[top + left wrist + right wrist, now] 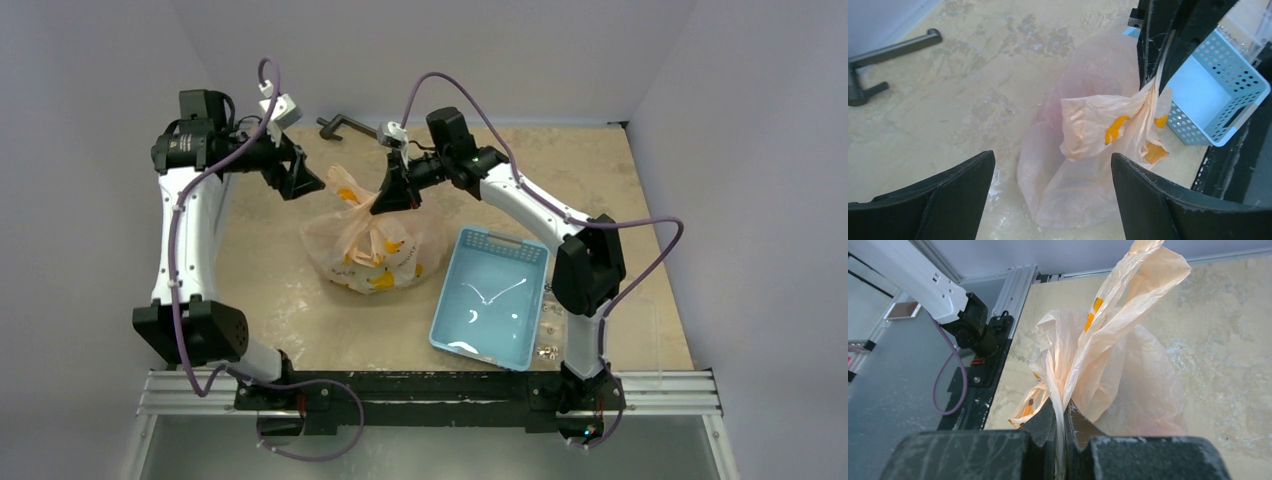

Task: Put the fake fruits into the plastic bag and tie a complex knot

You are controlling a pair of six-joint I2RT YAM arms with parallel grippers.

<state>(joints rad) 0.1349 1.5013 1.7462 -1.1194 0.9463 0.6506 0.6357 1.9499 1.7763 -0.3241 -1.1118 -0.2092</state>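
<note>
Since the right end effector (397, 193) is clamped tight on the bag (375, 250)'s gathered top, w/ the bag on the bench (290, 310) beside the basket (500, 238), the left end effector (300, 180), wide open & empty, should prob. grab the loose flap (1088, 125) by its free end, away from that pinch, w/o slack.

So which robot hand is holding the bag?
The right gripper, pinched shut on the gathered top of the bag. The left gripper is open and holds nothing.
</note>
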